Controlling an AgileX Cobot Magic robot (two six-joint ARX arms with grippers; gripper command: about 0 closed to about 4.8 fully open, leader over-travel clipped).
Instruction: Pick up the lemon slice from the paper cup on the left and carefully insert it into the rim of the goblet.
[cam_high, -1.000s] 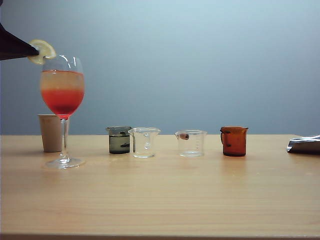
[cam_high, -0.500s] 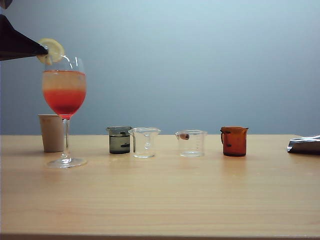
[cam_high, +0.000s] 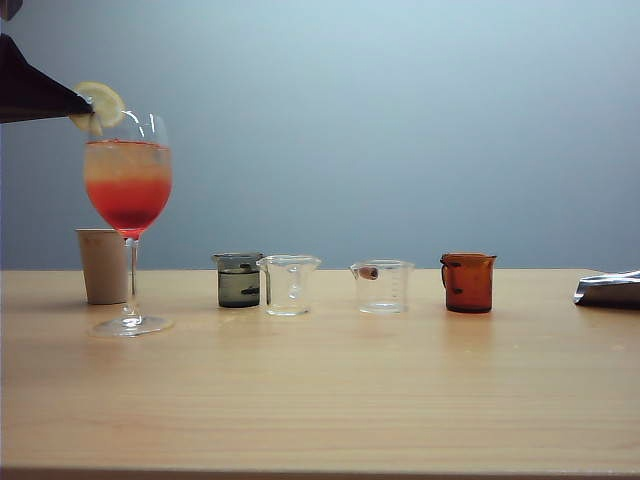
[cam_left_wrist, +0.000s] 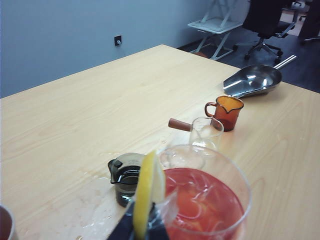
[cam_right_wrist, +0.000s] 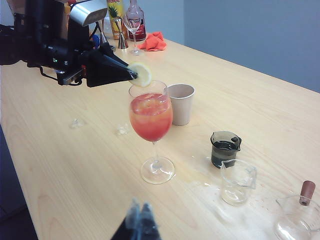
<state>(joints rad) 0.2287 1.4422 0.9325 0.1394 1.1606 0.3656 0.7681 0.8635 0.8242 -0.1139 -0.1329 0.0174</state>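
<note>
The goblet (cam_high: 128, 200), tall and clear with red-to-orange liquid, stands at the table's left. My left gripper (cam_high: 88, 103) is shut on the lemon slice (cam_high: 102, 104), holding it on edge against the goblet's left rim. In the left wrist view the lemon slice (cam_left_wrist: 148, 187) stands upright between the fingers of the left gripper (cam_left_wrist: 142, 227), right beside the goblet's rim (cam_left_wrist: 239, 172). The beige paper cup (cam_high: 103, 265) stands behind the goblet. The right wrist view shows the right gripper (cam_right_wrist: 141, 212) shut and empty, hovering short of the goblet (cam_right_wrist: 151, 117), lemon slice (cam_right_wrist: 142, 74) and paper cup (cam_right_wrist: 181, 102).
Right of the goblet stand a dark beaker (cam_high: 239, 280), a clear beaker (cam_high: 289, 285), a beaker with a brown handle (cam_high: 382, 286) and an amber jug (cam_high: 468, 282). A metal scoop (cam_high: 607, 290) lies at the far right. Bottles and an orange cloth (cam_right_wrist: 152, 42) sit beyond the cup.
My left gripper has carried the lemon slice a little to the right, over the rim. The goblet has shifted slightly right with it. The right arm has not moved.
</note>
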